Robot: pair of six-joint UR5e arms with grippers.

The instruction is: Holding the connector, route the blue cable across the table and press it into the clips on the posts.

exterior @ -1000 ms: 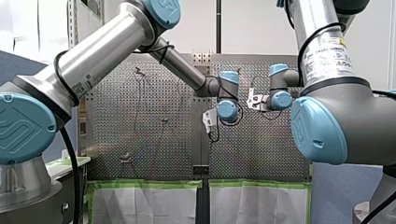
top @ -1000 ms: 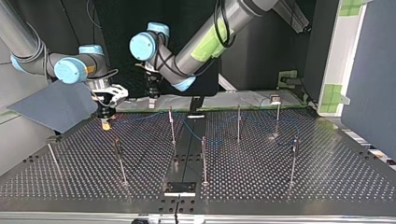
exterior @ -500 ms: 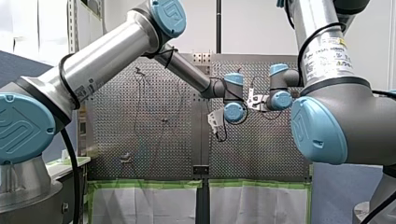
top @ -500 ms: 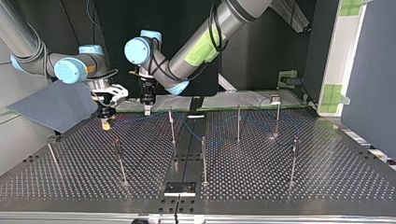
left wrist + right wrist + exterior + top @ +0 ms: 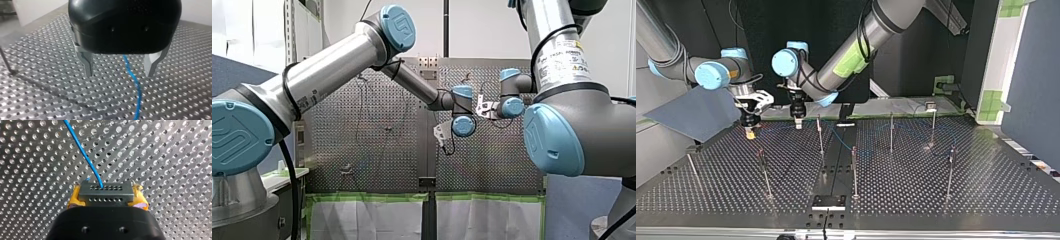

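The left arm (image 5: 856, 42) is dropping, jaws open, astride the blue cable (image 5: 135, 82) just above the desk (image 5: 45, 82), seemingly readying to route it, while the right arm's (image 5: 711, 75) jaws are gripping the connector (image 5: 106, 192).

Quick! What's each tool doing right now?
Left tool: open, with the blue cable loose in its gap.
Right tool: closed, holding the connector.

Front and top views face oppositely, sharing the table (image 5: 961, 200); wrist views seemingly near.
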